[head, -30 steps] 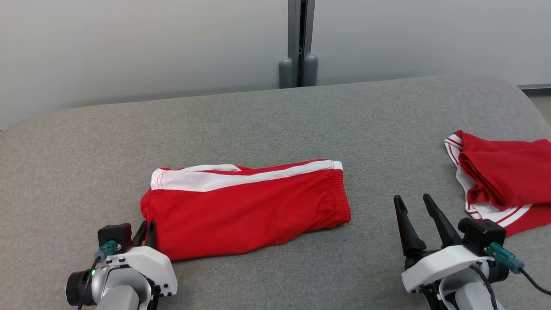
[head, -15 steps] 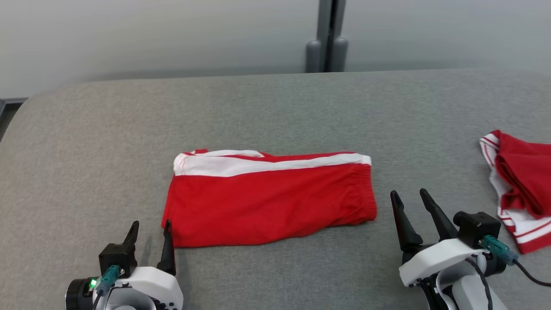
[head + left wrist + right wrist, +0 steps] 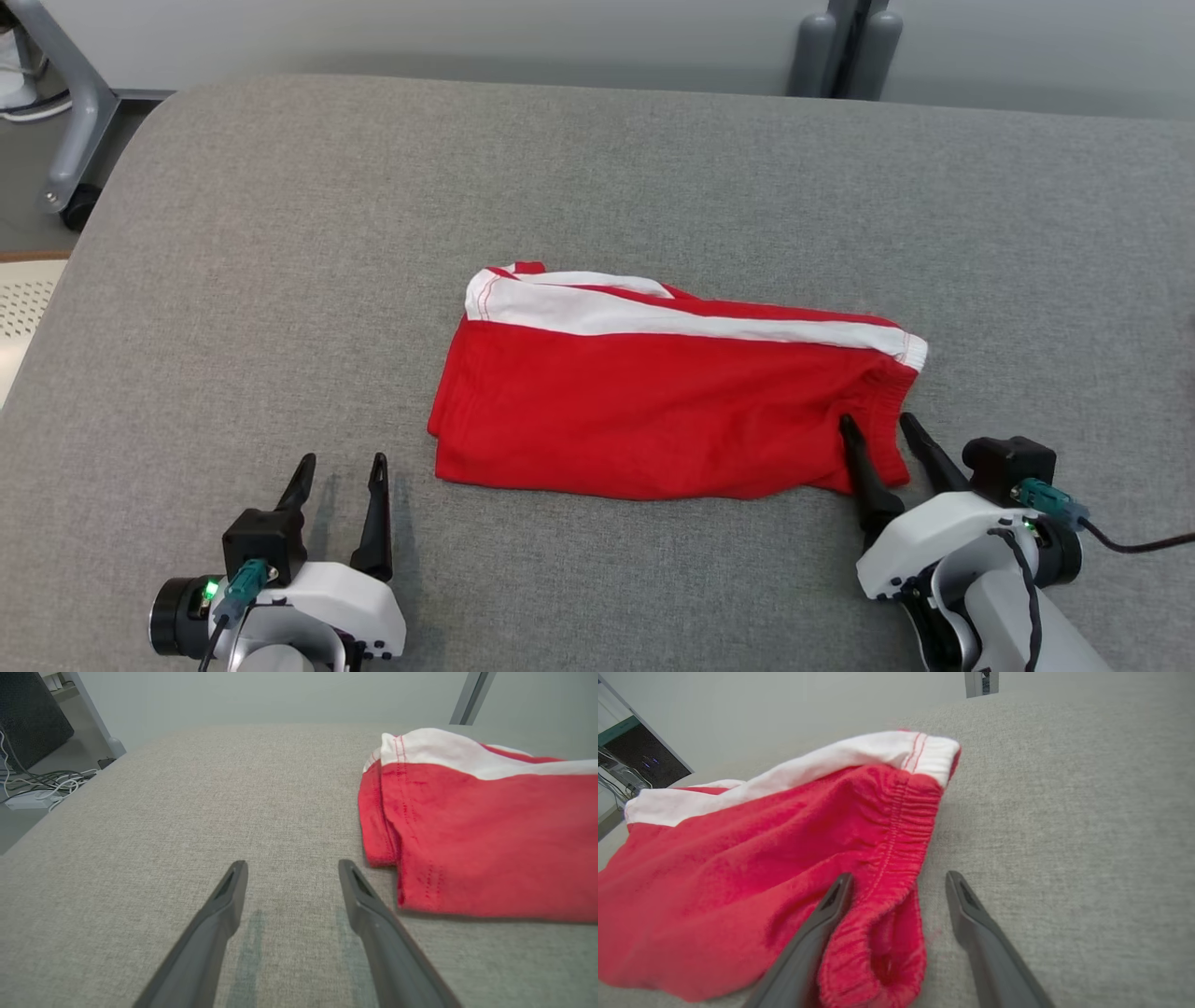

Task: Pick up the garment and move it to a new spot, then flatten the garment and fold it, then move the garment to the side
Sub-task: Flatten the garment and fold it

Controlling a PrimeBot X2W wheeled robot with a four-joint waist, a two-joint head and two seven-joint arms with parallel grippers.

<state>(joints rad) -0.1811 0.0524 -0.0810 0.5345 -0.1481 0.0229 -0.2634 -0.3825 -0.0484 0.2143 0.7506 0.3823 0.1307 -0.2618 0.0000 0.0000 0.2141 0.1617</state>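
Looking down from the head view, you see the garment, red shorts with a white side stripe, lying folded near the middle of the grey table. Its long axis runs left to right. Your right gripper sits at its near right corner, fingers apart and clamping nothing. One finger lies over the cloth and the other is just beside its edge. Your left gripper is near and left of the garment's other end, apart from it, spread and empty.

From the left wrist view, the left gripper points across bare table, and the garment lies ahead and to that view's right, near one fingertip but not touching.

From the right wrist view, the elastic waistband runs down into the gap of the right gripper. One finger is over red cloth and the other over grey table. You cannot tell whether either presses down.

Folding looks unfinished, so another fold likely remains. Your right arm is the nearer, and closing should pinch that waistband corner.
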